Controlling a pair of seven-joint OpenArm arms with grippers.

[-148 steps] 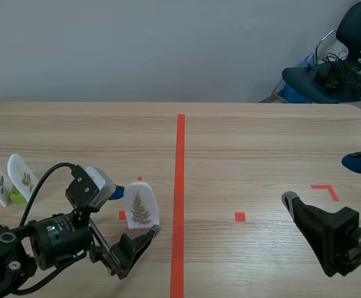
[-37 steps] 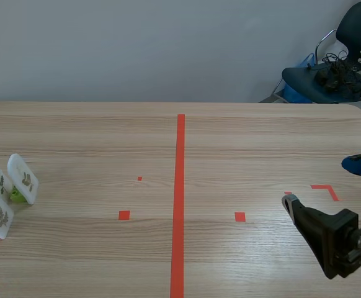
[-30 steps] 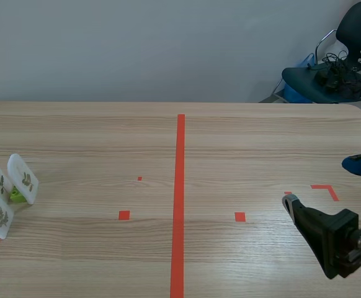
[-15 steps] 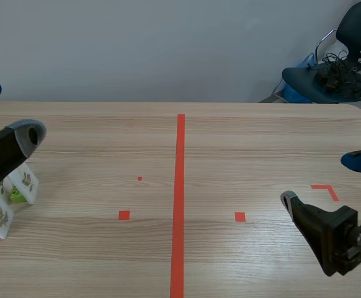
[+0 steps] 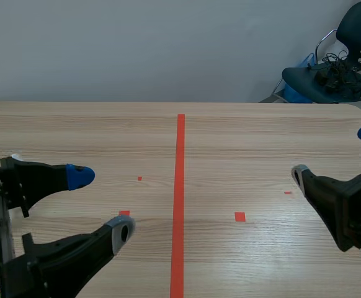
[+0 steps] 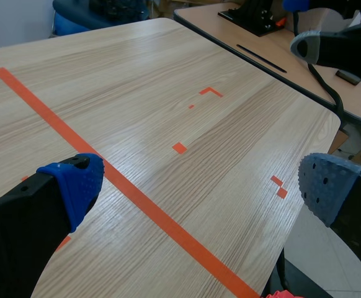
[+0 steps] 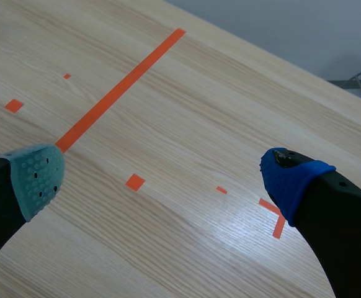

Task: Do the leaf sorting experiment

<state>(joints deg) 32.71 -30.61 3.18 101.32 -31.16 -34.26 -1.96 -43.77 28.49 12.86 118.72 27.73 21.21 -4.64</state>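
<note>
My left gripper (image 5: 101, 203) stands open over the left part of the table, with a blue pad (image 5: 81, 176) and a grey pad (image 5: 121, 230) far apart and nothing between them. In the left wrist view the left gripper (image 6: 199, 186) spans only bare wood and the long orange tape line (image 6: 124, 186). My right gripper (image 5: 334, 154) hangs open at the right edge, also empty; the right gripper (image 7: 162, 177) has only table and tape marks under it. No leaf card shows plainly; the left arm covers the far left of the table.
A wooden table (image 5: 230, 143) with a centre tape line (image 5: 179, 186) and small tape squares. A dark chair (image 5: 342, 68) with cables stands past the far right corner. Beyond the table edge in the left wrist view is a second table (image 6: 280, 43) with black gear.
The left arm has swung in from the left edge and now covers the spot where the leaf cards stood. The right gripper has risen slightly.
</note>
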